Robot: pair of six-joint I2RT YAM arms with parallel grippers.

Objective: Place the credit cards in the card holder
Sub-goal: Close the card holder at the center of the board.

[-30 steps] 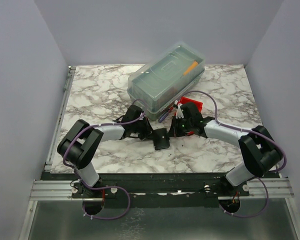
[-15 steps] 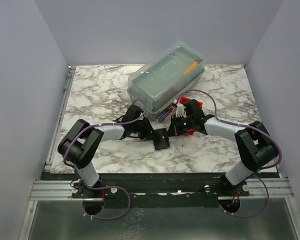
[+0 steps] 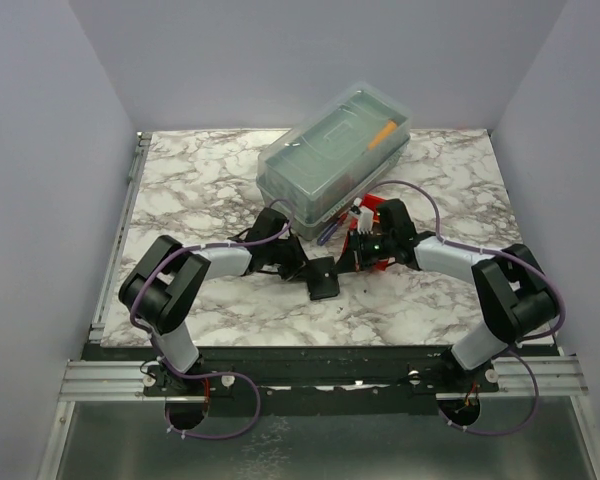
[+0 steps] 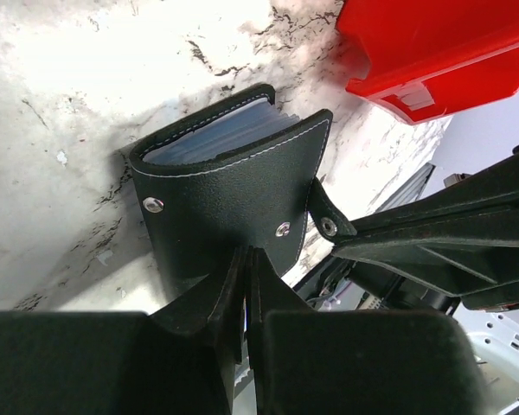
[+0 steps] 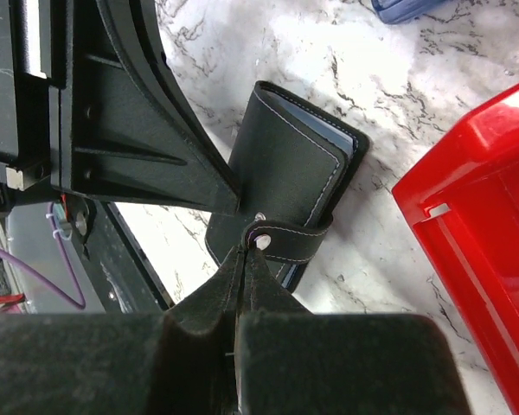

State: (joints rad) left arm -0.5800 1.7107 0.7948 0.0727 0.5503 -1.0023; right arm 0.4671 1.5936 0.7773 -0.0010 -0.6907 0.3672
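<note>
The work surface is formed by a table (image 3: 200,190) with a white marble-pattern top veined in grey. It is enclosed on three sides by plain, pale lavender-grey panels: a rear wall (image 3: 310,50), a left wall (image 3: 40,150) and a right wall (image 3: 570,110). A slim metal rail (image 3: 120,240) is fitted along the left edge of the table. A slotted aluminium rail (image 3: 110,378) is mounted across the near edge, behind a dark strip (image 3: 310,355). Below it, a brushed metal sheet (image 3: 310,445) is seen. The enclosure is evenly lit, and only soft shadows are cast.
</note>
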